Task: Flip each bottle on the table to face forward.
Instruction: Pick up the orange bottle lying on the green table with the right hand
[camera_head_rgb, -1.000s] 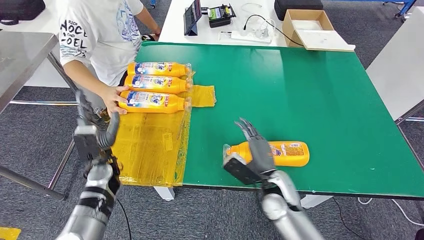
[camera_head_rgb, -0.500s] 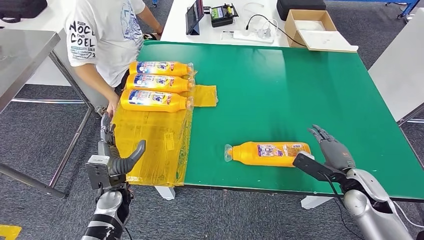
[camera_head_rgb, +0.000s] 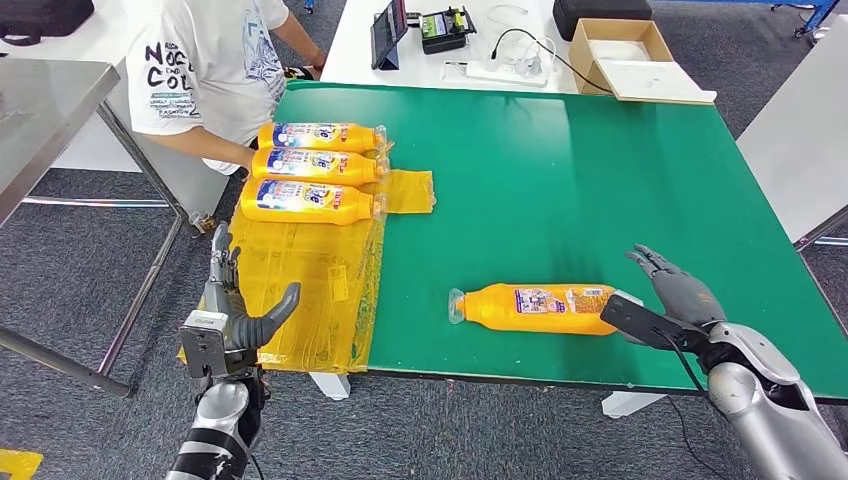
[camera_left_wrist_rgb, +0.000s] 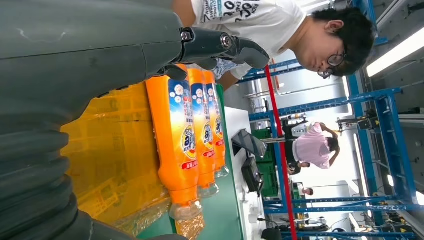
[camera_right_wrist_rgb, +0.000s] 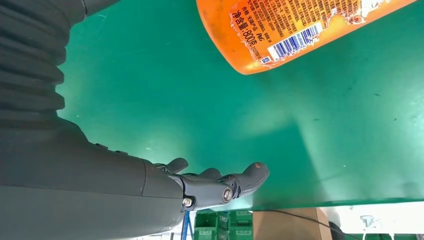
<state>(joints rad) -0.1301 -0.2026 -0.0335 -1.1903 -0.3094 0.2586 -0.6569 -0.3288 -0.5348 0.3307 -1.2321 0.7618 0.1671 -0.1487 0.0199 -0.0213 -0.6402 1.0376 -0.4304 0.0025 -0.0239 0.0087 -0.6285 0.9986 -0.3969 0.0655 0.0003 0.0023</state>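
Green table (camera_head_rgb: 560, 170), head view. One orange bottle (camera_head_rgb: 540, 307) lies alone on its side near the front edge, cap toward the robot's left, back label with small print facing up. Three orange bottles (camera_head_rgb: 312, 170) lie side by side at the far left of the table, on a yellow plastic sheet (camera_head_rgb: 300, 280), blue-and-white front labels up, caps pointing toward the table's middle.

Right hand (camera_head_rgb: 672, 295): just beside the lone bottle's base end, fingers spread, holding nothing. The right wrist view adds what the head view lacks: a strip of bare green between the right hand (camera_right_wrist_rgb: 220, 185) and the lone bottle (camera_right_wrist_rgb: 300, 30), so no contact; barcode and printed text plain on the label.

Left hand (camera_head_rgb: 235, 310): off the table's left front corner, over the draped yellow sheet, fingers apart, empty. The left wrist view shows the three bottles (camera_left_wrist_rgb: 192, 135) from the side, touching one another, and a person (camera_left_wrist_rgb: 280, 30) leaning in behind them; in the head view the person (camera_head_rgb: 205, 70) stands at the far left corner, arm down near the bottle row.

Room: wide bare green between the lone bottle and the row, and across the table's far and right parts. Lone bottle close to the front edge. Yellow sheet overhangs the front left edge. White table behind with a cardboard box (camera_head_rgb: 625, 55), cables and devices.
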